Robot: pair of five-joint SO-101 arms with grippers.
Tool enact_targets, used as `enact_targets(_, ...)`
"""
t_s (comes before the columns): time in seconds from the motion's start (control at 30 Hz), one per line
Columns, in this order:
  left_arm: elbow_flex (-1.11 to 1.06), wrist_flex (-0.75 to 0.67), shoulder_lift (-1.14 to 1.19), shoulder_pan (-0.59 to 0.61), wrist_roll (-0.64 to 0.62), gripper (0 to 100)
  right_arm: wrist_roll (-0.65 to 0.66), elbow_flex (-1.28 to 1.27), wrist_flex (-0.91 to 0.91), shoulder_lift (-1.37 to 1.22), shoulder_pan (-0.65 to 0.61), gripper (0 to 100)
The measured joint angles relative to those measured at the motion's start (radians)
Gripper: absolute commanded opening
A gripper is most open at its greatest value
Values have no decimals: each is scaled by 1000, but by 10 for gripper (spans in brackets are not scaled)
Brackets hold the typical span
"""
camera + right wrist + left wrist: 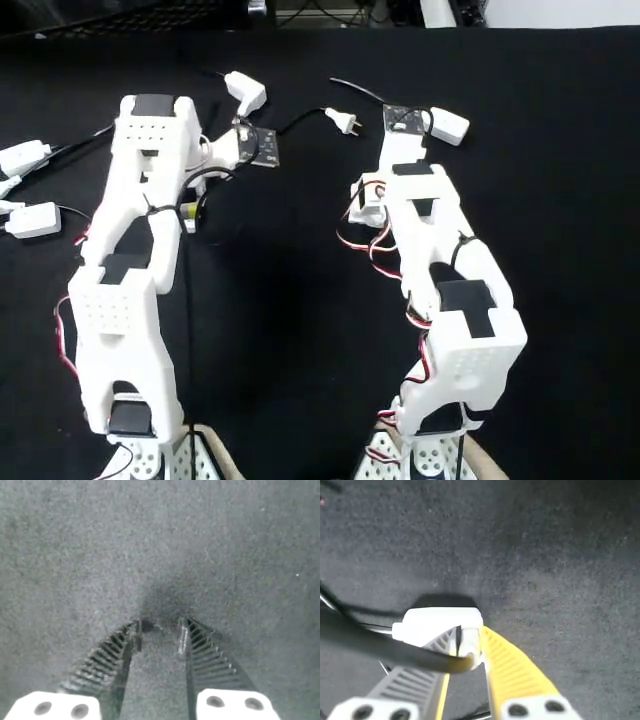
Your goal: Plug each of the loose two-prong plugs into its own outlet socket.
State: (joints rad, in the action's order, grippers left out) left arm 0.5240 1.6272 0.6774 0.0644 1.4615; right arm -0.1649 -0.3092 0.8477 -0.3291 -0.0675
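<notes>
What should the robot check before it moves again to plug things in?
1. The left hand grips the white plug: ok.
2. The black cable is clear of that hand: not ok, it crosses in front of it.
3. The right hand is open with nothing in it: ok.
4. The loose two-prong plug lies free on the black cloth: ok.
5. The socket board has free holes: cannot tell.
</notes>
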Motion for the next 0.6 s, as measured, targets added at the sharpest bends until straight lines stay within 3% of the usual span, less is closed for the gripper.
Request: enact_targets(0.6,103,21,6,101,0,30,0,0,0,0,0,155)
